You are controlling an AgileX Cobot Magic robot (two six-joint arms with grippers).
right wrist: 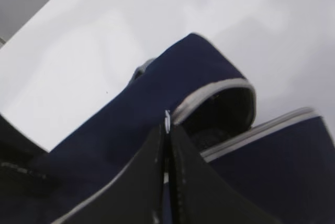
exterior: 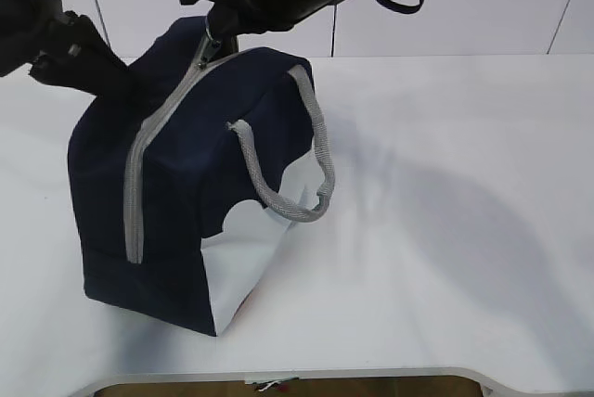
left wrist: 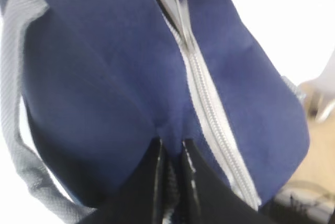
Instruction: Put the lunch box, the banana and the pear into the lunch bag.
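We see the lunch bag standing upright on the white table, zip mostly closed. Our left gripper pinches its navy fabric; our right gripper is clenched on the ring pull — top end gaping.

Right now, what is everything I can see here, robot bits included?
bag: one, navy blue with a white lower panel, standing on the table's left side, zip mostly shut.
zip: one, grey, running up the bag's near face to its top.
handle: one in clear view, grey webbing, looping off the bag's right side.
table: one, white, under the bag.
lunch box, banana, pear: none in view.
left tool: one, black, jaws closed on a fold of bag fabric beside the zip.
right tool: one, black, jaws closed on the zip pull at the bag's top, where a small opening remains.
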